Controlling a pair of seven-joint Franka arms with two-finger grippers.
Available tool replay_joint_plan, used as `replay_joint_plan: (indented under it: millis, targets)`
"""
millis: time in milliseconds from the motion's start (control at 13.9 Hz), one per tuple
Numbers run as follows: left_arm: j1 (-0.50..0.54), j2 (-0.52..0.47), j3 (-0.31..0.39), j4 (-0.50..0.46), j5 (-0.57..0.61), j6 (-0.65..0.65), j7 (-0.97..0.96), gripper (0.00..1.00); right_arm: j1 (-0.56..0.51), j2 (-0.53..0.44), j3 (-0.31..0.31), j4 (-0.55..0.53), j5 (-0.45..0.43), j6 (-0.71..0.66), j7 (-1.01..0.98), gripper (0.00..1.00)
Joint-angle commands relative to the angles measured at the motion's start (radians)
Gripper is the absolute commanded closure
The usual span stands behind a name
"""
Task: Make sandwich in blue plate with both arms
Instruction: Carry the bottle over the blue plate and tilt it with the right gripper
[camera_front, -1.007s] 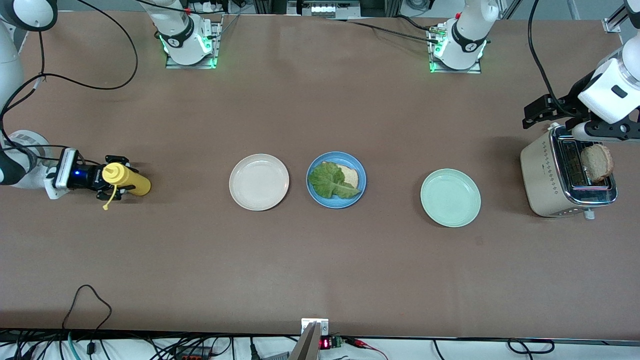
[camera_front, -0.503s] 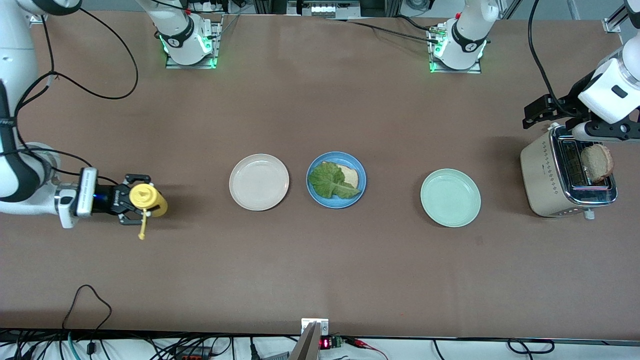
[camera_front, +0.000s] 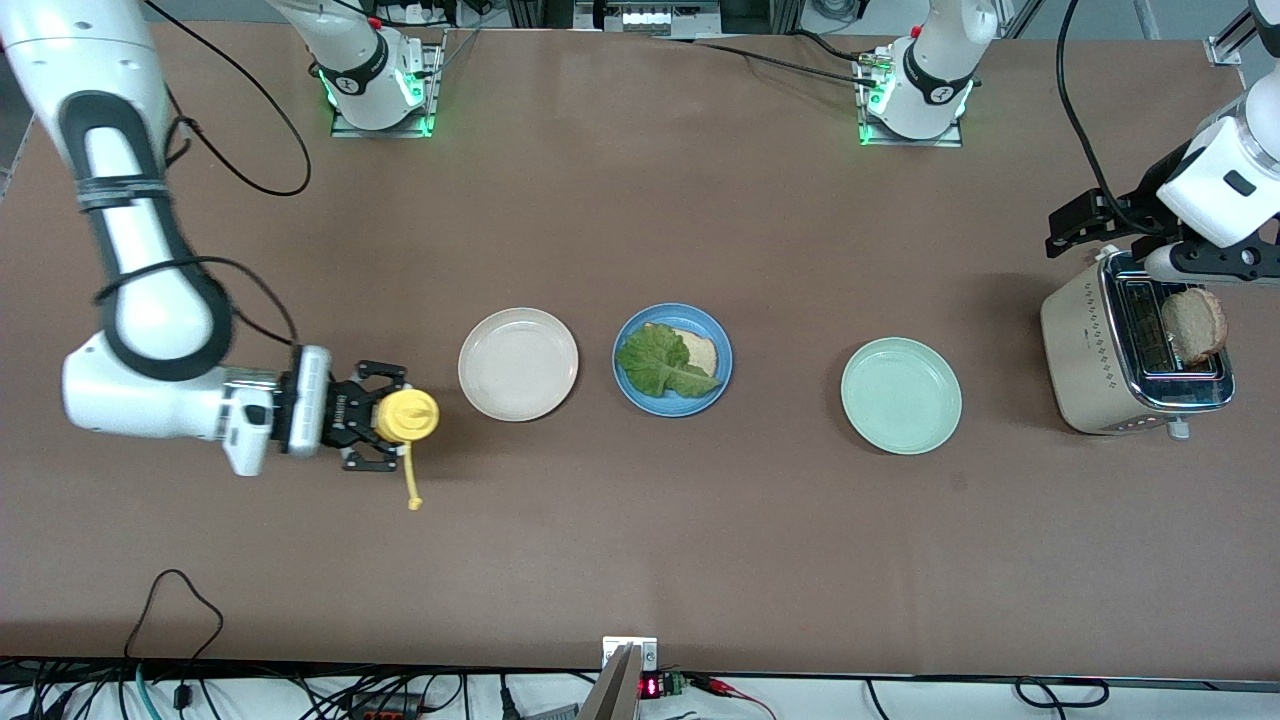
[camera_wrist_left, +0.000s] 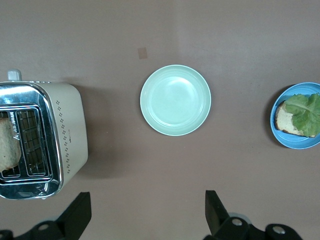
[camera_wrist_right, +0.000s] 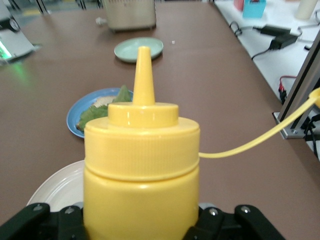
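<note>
The blue plate (camera_front: 672, 410) lies mid-table with one toast slice (camera_front: 702, 350) on it and a green lettuce leaf (camera_front: 655, 362) on top. A second toast slice (camera_front: 1193, 325) stands in the toaster (camera_front: 1090, 360). My right gripper (camera_front: 385, 416) is shut on a yellow squeeze bottle (camera_front: 405, 416) over the table, beside the cream plate (camera_front: 518, 363). The bottle's tethered cap (camera_front: 412, 498) dangles. In the right wrist view the bottle (camera_wrist_right: 141, 165) fills the frame, its nozzle toward the blue plate (camera_wrist_right: 75, 120). My left gripper (camera_front: 1205, 262) waits open over the toaster, with nothing between its fingers (camera_wrist_left: 80, 215).
A pale mint-green plate (camera_front: 900, 395) lies between the blue plate and the toaster. The toaster (camera_wrist_left: 65, 135) stands at the left arm's end of the table. Cables run along the table's edge nearest the front camera.
My right arm has carried the yellow bottle from the table's end toward the cream plate and turned it so its cap faces up. The left arm has not moved.
</note>
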Motion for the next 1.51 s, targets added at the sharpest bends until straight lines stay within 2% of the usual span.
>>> replay_joint_plan:
  millis: [0, 431, 719, 1079, 1438]
  targets:
    - [0.0, -0.013, 0.003, -0.003, 0.011, -0.013, 0.02, 0.0, 0.11, -0.033, -0.015, 0.026, -0.182, 0.093, 0.208, 0.66]
    - [0.0, -0.013, 0.003, -0.003, 0.011, -0.013, 0.018, 0.0, 0.334, -0.035, -0.015, 0.09, -0.725, 0.131, 0.745, 0.66]
    - [0.0, -0.013, 0.003, -0.002, 0.011, -0.013, 0.02, 0.0, 0.435, -0.028, -0.016, 0.09, -0.997, 0.117, 0.99, 0.66]
    - [0.0, -0.013, 0.003, -0.003, 0.011, -0.013, 0.018, 0.0, 0.556, -0.018, -0.018, 0.09, -1.261, 0.017, 1.192, 0.66]
    - [0.0, -0.013, 0.003, -0.003, 0.011, -0.014, 0.018, 0.0, 0.645, 0.019, -0.027, 0.107, -1.448, -0.096, 1.237, 0.66]
